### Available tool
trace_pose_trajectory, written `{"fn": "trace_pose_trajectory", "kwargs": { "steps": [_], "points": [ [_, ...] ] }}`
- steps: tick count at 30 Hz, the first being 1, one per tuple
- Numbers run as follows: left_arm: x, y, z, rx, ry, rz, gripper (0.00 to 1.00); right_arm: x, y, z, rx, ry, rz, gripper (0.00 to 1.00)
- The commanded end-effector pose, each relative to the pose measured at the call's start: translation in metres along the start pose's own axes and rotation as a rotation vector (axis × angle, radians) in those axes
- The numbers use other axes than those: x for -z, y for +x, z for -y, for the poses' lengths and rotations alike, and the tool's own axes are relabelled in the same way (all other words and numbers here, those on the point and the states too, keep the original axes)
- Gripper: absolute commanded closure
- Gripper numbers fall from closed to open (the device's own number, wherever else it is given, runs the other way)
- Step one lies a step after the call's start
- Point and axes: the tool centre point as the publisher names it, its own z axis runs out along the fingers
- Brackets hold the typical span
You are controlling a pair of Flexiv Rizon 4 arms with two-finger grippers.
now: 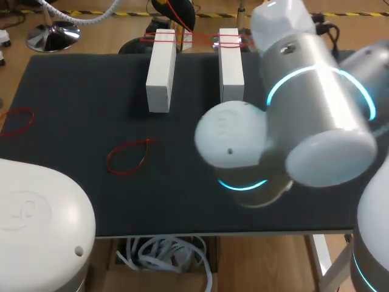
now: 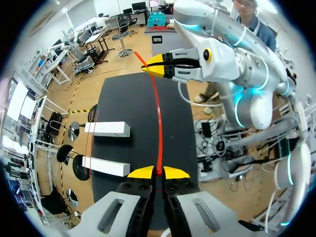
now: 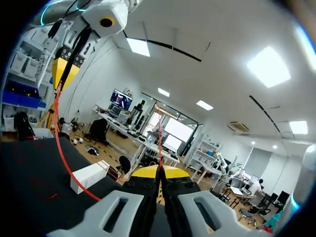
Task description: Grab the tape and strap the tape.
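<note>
A red tape runs in the air between my two grippers. In the left wrist view my left gripper [image 2: 158, 172] is shut on its near end, and my right gripper [image 2: 150, 66] holds the far end above the black table [image 2: 128, 108]. In the right wrist view the right gripper [image 3: 159, 170] is shut on the tape [image 3: 61, 143], which curves up to the left gripper [image 3: 66, 69]. Two white blocks [image 1: 161, 70] [image 1: 231, 64] lie side by side at the table's back, with a red band [image 1: 182, 39] across their far ends.
Two loose red bands lie on the table [image 1: 73, 91], one left of the middle [image 1: 127, 157] and one at the left edge [image 1: 17, 120]. My right arm [image 1: 304, 121] covers the table's right half in the head view.
</note>
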Motion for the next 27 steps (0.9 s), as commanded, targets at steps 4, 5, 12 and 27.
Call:
{"fn": "trace_pose_trajectory", "kwargs": {
  "steps": [4, 5, 12, 27],
  "points": [
    [0.001, 0.001, 0.000, 0.001, -0.004, 0.001, 1.00, 0.001, 0.015, -0.013, 0.130, 0.016, 0.248, 1.00],
    [0.001, 0.001, 0.000, 0.001, -0.004, 0.001, 1.00, 0.000, 0.015, -0.013, 0.139, 0.010, 0.246, 1.00],
    [0.001, 0.001, 0.000, 0.001, -0.004, 0.001, 1.00, -0.008, 0.015, -0.015, 0.257, 0.003, 0.189, 1.00],
    [0.001, 0.001, 0.000, 0.001, -0.004, 0.001, 1.00, 0.003, 0.010, -0.035, 0.539, 0.042, -0.004, 1.00]
  ]
}}
